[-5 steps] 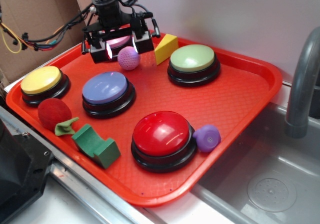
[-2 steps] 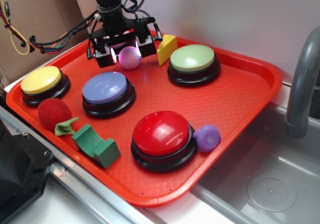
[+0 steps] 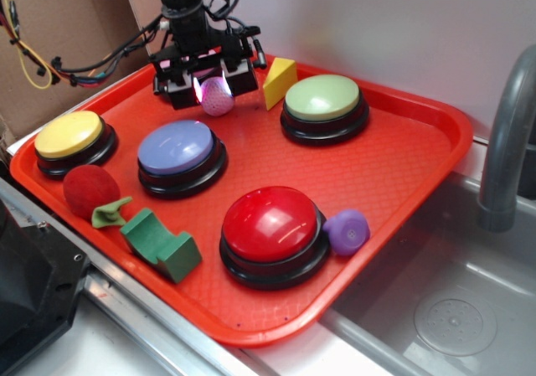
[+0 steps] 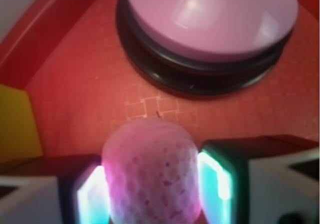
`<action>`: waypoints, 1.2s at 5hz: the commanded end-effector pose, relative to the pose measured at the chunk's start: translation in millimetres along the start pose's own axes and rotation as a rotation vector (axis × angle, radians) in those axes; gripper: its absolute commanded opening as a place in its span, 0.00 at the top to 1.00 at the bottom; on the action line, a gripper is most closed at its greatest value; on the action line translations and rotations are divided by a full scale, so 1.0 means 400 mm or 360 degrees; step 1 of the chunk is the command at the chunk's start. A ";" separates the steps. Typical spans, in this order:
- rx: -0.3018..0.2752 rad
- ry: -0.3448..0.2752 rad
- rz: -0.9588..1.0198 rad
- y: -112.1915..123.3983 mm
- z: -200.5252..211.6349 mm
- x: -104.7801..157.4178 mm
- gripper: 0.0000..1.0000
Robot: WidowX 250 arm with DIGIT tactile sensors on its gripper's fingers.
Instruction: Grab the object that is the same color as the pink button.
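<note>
The small pink knitted ball (image 3: 218, 98) sits at the back of the red tray (image 3: 394, 175). My gripper (image 3: 214, 91) stands over the ball with a finger on each side of it. In the wrist view the ball (image 4: 150, 176) fills the gap between the two lit fingers (image 4: 95, 196) and looks squeezed tall, so the gripper is shut on it. The pink button (image 4: 207, 22), a pale pink dome on a black base, lies just beyond the ball. In the exterior view that button is hidden behind the gripper.
A yellow wedge (image 3: 278, 81) stands right of the gripper, and a green button (image 3: 323, 100) lies beyond it. Lavender (image 3: 177, 147), yellow (image 3: 70, 135) and red (image 3: 270, 223) buttons, a red ball (image 3: 89, 189), a green block (image 3: 161, 246) and a purple lump (image 3: 347, 229) lie nearer. A faucet (image 3: 507, 141) rises at right.
The gripper has shifted slightly right and down onto the pink ball. Its fingers have drawn in from a wide spread to close against the ball's sides.
</note>
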State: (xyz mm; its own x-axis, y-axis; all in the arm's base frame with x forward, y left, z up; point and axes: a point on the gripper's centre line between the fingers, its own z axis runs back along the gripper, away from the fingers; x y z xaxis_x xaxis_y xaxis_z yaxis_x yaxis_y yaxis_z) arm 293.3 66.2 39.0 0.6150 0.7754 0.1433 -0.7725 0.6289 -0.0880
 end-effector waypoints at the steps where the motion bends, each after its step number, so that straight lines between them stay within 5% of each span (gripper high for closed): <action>1: 0.0041 -0.0035 -0.0428 -0.029 0.151 0.046 1.00; 3: -0.0139 0.0062 -0.0984 -0.070 0.327 -0.085 1.00; 4: -0.0148 0.0153 -0.1128 -0.054 0.367 -0.121 1.00; 6: -0.0145 0.0105 -0.1139 -0.038 0.351 -0.128 1.00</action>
